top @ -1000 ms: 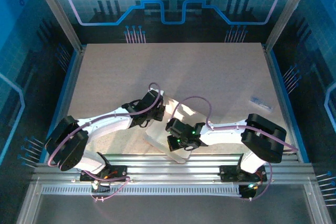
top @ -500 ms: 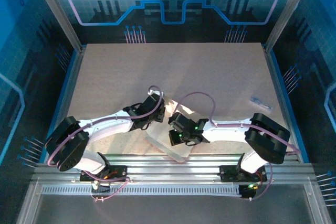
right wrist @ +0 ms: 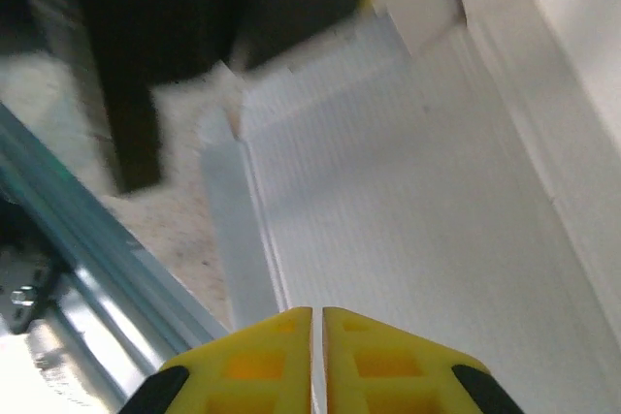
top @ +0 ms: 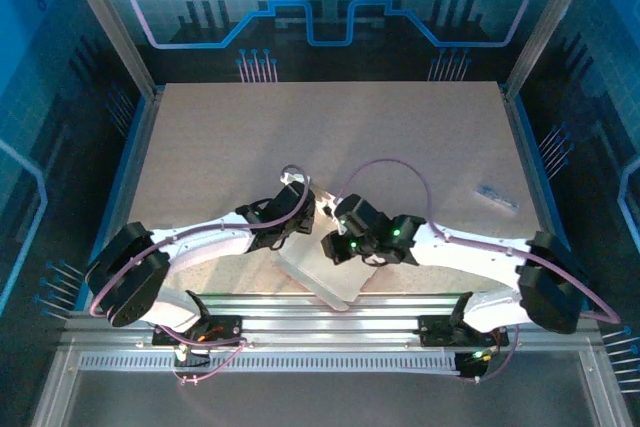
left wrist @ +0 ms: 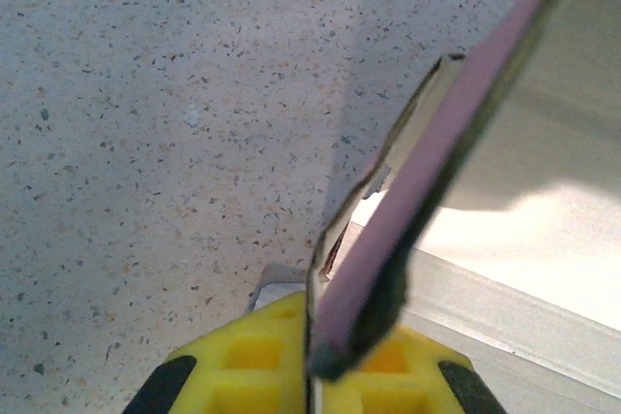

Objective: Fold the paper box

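Note:
The paper box (top: 322, 277) lies near the table's front edge, whitish face up, between the two arms. My left gripper (top: 300, 209) is at its far left corner. In the left wrist view, my left gripper (left wrist: 320, 361) is shut on a raised panel of the paper box (left wrist: 427, 172), whose pink edge stands tilted up to the right. My right gripper (top: 336, 245) hovers over the box's middle. From the right wrist, my right gripper (right wrist: 317, 336) is shut with nothing between its yellow fingers, just above the whitish ribbed inner face (right wrist: 417, 210) and a creased side flap (right wrist: 228, 230).
A small grey card (top: 497, 197) lies at the right of the table. The aluminium rail (top: 330, 307) runs along the front edge just below the box, also visible as the rail (right wrist: 68, 239) in the right wrist view. Speckled tabletop (left wrist: 146, 94) lies left of the raised panel.
The right arm has stretched out, its elbow swinging to the right, and its gripper has moved away from the rail toward the left gripper. The left gripper has barely moved.

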